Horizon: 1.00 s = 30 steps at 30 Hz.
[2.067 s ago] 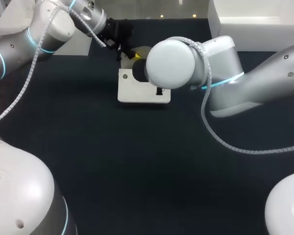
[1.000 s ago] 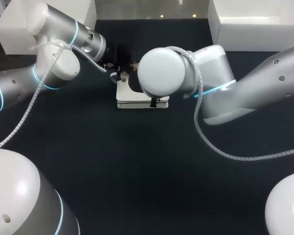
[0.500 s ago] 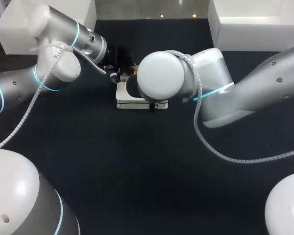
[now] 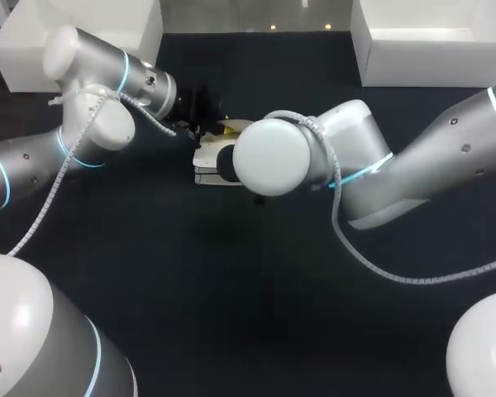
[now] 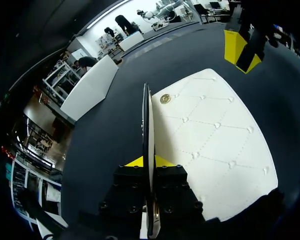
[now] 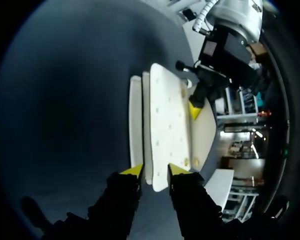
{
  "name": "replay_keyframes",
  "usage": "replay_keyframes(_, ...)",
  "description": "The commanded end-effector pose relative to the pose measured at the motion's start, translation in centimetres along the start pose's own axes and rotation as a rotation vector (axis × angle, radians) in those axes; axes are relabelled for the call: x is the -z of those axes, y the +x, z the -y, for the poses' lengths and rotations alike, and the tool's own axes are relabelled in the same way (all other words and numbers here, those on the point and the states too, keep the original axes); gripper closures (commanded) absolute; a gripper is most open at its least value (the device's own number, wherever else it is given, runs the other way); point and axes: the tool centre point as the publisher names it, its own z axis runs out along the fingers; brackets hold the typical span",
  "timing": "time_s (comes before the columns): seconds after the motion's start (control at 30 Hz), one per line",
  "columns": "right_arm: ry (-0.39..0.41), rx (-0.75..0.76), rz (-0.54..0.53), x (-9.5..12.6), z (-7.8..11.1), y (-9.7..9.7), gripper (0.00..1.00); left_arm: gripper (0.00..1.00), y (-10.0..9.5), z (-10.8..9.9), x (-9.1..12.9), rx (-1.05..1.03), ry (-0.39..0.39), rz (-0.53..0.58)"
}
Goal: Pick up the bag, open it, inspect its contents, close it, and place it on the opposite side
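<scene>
The white quilted bag (image 5: 210,135) lies flat on the dark table, its brass stud facing up. My left gripper (image 5: 149,162) is shut on a thin flap of the bag that stands on edge between its yellow tips. At the bag's other end, my right gripper (image 6: 155,171) stands open, its fingers astride the bag's (image 6: 165,125) edge. The right gripper's yellow tips (image 5: 242,50) show ahead of the left gripper, past the bag. In the head view only a corner of the bag (image 4: 205,159) shows, the left gripper (image 4: 197,131) beside it. My right arm's round wrist joint (image 4: 269,157) hides the right gripper.
A white box (image 4: 33,41) stands at the table's back left corner and a white bin (image 4: 430,37) at the back right. Bare dark table top (image 4: 231,289) stretches across the whole near half.
The right gripper's fingers have parted from shut to open at the bag's edge. The right wrist has drawn nearer and now covers more of the bag. The left gripper keeps its hold.
</scene>
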Motion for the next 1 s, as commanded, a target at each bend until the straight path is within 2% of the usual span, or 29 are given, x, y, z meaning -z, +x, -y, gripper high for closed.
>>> replay_keyframes(0.03,0.01,0.013,0.003,-0.7,0.0,0.4,0.59,1.0,0.4,-0.1,-0.1,-0.002,0.0,-0.002)
replay_keyframes(0.67,0.031,0.014,-0.006,-3.0,0.3,0.4,0.66,1.0,1.5,0.0,0.2,-0.012,0.018,-0.028)
replay_keyframes(0.9,0.027,-0.011,0.008,-3.4,0.4,0.0,0.78,1.0,1.6,0.1,0.1,-0.025,0.026,-0.035)
replay_keyframes(1.0,0.022,-0.016,0.012,-3.4,0.4,-0.1,0.78,1.0,1.6,0.1,0.0,-0.028,0.029,-0.038)
